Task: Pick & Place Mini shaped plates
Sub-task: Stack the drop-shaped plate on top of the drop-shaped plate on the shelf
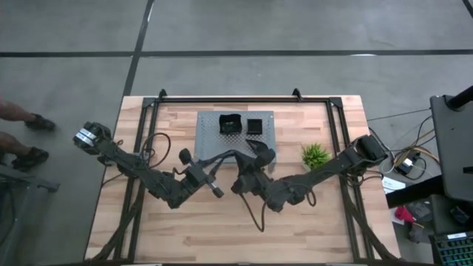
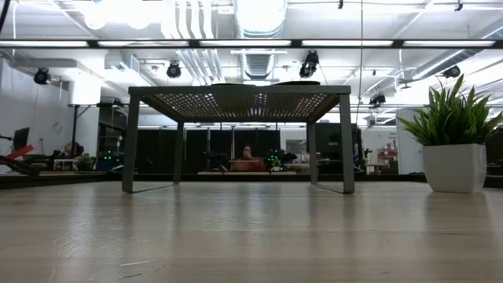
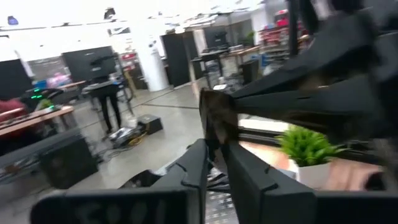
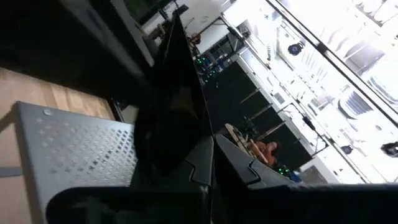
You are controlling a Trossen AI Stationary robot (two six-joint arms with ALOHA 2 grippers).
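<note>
Two square black mini plates (image 1: 230,123) (image 1: 254,126) sit on the grey perforated rack (image 1: 235,137) at the table's far middle. My left gripper (image 1: 216,191) hovers near the table's middle, shut on a small dark plate (image 3: 214,115) that shows edge-on in the left wrist view. My right gripper (image 1: 247,171) is close beside it, over the middle of the rack's near edge, shut on the same small dark plate (image 1: 260,154). Neither gripper shows in the low view, where the rack (image 2: 236,98) stands on its legs. My left gripper pinches the dark plate between its two fingers (image 3: 193,165) by its lower edge (image 3: 214,142). The plate stands on edge beyond the fingertips, lifted clear of the table. My right gripper pinches the same plate between its fingers (image 4: 233,163) by its near edge (image 4: 202,134). The plate is between the two grippers' fingertips, above the middle of the rack's near edge and lifted clear.
A small green plant in a white pot (image 1: 315,154) (image 2: 456,145) stands right of the rack. Bare wood lies along the table's near side (image 1: 236,236). A black frame (image 1: 244,98) runs along the far edge. A person's feet (image 1: 29,122) show on the floor to the left.
</note>
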